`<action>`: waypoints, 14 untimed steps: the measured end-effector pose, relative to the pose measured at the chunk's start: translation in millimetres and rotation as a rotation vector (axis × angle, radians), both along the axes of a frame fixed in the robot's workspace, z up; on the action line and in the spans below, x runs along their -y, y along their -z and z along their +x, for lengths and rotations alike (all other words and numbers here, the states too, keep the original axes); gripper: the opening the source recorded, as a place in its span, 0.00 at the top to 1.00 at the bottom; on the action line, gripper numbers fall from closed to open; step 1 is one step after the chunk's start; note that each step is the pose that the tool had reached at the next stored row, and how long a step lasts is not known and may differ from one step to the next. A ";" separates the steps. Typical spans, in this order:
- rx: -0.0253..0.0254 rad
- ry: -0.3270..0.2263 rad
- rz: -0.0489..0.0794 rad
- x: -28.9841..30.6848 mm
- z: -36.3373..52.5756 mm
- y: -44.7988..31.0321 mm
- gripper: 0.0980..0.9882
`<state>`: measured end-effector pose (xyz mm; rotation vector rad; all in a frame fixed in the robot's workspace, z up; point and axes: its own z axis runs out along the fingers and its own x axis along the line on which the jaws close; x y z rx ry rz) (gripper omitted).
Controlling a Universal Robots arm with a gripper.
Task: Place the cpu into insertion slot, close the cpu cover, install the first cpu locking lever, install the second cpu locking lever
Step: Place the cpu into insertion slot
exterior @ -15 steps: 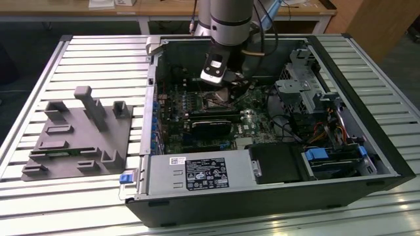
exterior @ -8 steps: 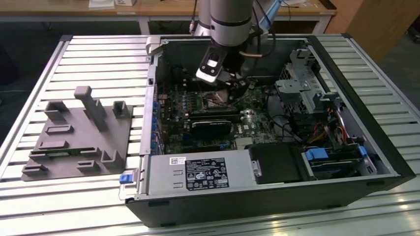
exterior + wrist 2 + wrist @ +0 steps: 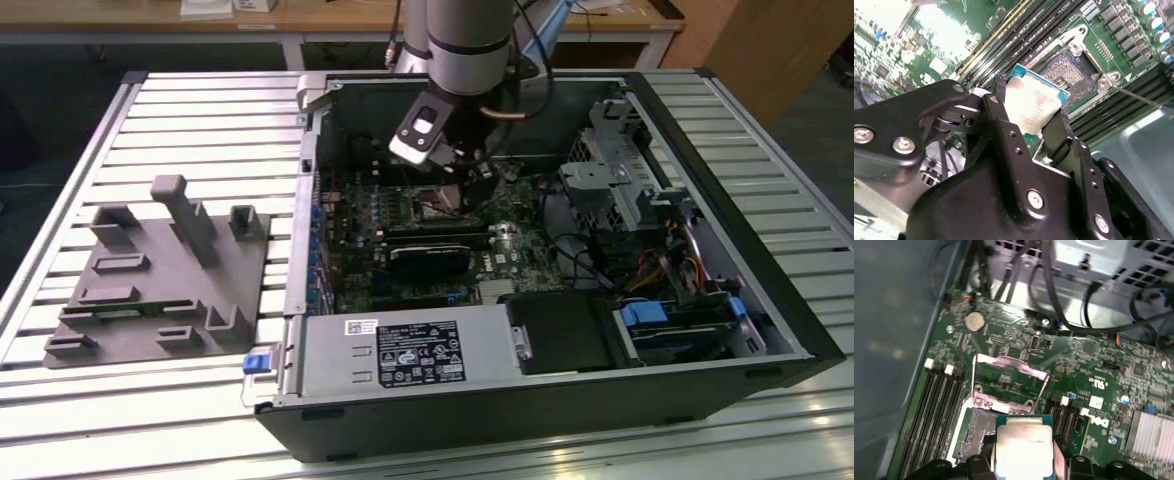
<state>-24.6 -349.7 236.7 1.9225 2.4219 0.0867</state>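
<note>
The black two-fingered tool [image 3: 1031, 102] is clamped on the small flat square cpu with the pale silvery-grey metal top [image 3: 1030, 106]. One black finger [image 3: 1004, 117] presses on each of two opposite edges. The chip is carried flat, with the metal face up, in the air above the green circuit board [image 3: 1089, 355].

What matters here is how the chip lies relative to the small square insertion slot with the dark pin field and the thin metallic rim [image 3: 1070, 75]. In both wrist views the slot is lower than the chip and just beside it, and one part of the chip overlaps the nearer edge of the slot. So I judge the chip is not yet over the middle of the slot and not seated in it. The chip is square and has no long axis. Its edges seem somewhat turned from the rim, but I cannot tell this exactly.

The thin silvery cpu cover, a metal frame plate with a large square window [image 3: 1011, 366], stands open at the far side of the slot, and green board shows through its window. A thin metal rod [image 3: 1139, 97], probably a locking lever, lies swung aside. Long black memory slots [image 3: 934, 410] run beside the slot.

In the exterior view the arm reaches down into the open black computer case [image 3: 534, 420], which lies on the bench of pale metal slats [image 3: 200, 120].
</note>
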 end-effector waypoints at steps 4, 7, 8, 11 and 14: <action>0.0000 0.072 0.000 0.0 0.0 0.6 0.50; 0.0000 0.128 0.000 0.0 0.0 1.1 0.50; 0.0000 0.143 0.000 0.0 0.0 1.2 0.50; 0.0001 0.157 0.000 -0.9 -0.1 1.5 0.50; 0.0000 0.158 0.000 -4.1 0.0 1.9 0.50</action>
